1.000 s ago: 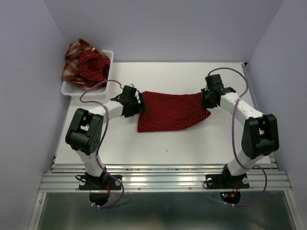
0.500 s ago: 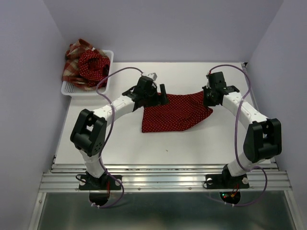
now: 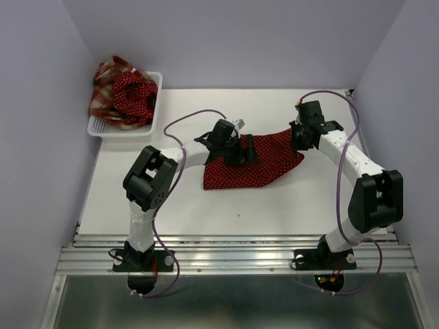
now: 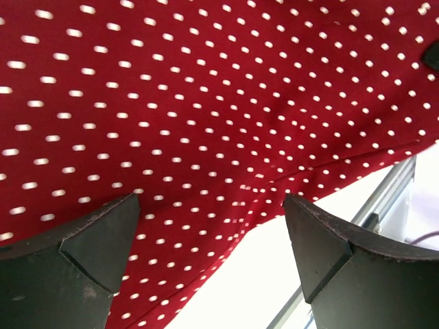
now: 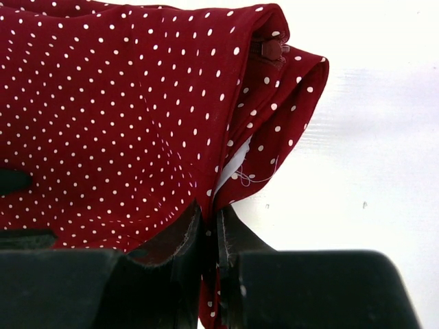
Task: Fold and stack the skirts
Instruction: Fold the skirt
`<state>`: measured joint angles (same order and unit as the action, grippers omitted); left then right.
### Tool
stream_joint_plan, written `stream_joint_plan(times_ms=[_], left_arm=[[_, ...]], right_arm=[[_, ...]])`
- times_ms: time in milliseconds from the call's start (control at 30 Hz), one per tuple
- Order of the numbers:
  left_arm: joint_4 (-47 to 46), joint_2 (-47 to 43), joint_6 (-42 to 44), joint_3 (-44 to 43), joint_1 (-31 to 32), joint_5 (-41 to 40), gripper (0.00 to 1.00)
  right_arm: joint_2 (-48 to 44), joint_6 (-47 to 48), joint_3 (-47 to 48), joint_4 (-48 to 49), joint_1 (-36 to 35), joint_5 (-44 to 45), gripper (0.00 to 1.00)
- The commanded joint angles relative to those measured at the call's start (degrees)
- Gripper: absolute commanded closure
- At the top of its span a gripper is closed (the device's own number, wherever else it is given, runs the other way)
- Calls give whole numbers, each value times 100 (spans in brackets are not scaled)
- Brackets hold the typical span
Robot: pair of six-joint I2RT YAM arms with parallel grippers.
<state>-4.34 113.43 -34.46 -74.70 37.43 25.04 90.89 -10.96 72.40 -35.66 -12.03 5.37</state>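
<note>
The right gripper is pinching the skirt by its right end, toward the right edge of the worktop. The left gripper is hovering over the skirt's middle, spread wide.

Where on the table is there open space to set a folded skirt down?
Widest bare table lies between the polka-dot skirt and the arm bases. A narrower strip runs between skirt and back wall. Crowded: the middle, where left gripper and right gripper are at the skirt, and the full basket far left.
</note>
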Motion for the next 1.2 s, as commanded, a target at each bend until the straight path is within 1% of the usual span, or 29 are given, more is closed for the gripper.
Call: stream_joint_plan(times_ms=[0,167,300,433,467,567,667,767,800,967,1033,1067,1133,1167], left_arm=[[-322,56,-70,-45,264,221,3],[-234,320,-52,-106,423,133,3],[-129,399,18,-124,484,-200,3],[-129,470,27,-150,520,-166,3],[-129,496,27,-159,520,-131,3],[-120,339,27,-168,520,-113,3],[-120,102,88,-159,520,-183,2],[-50,-416,220,-151,502,-359,2],[-32,-505,255,-151,485,-420,2],[12,-1137,229,200,204,-630,2],[-137,-1165,238,271,81,-641,2],[-172,-1043,255,210,45,-606,3],[-59,-788,343,-219,-34,-351,8],[-50,-648,335,-343,-95,-263,9]], right_arm=[[-212,-55,301,6,8,-71,99],[-247,-82,318,6,8,-88,99],[-309,-99,476,-11,8,-228,99],[-335,-134,643,-64,8,-484,99],[-344,-126,678,-125,8,-710,99],[-370,-56,749,-239,-70,-774,99],[-353,-3,863,-327,-299,-607,99],[-256,-11,1030,-546,-388,-528,99],[-230,-20,1135,-591,-466,-267,99],[51,-90,1513,-933,-659,254,99],[130,-82,1628,-995,-712,298,99],[139,-90,1637,-996,-713,307,99],[148,-117,1672,-1031,-713,316,99],[157,-117,1698,-1057,-713,325,99]])
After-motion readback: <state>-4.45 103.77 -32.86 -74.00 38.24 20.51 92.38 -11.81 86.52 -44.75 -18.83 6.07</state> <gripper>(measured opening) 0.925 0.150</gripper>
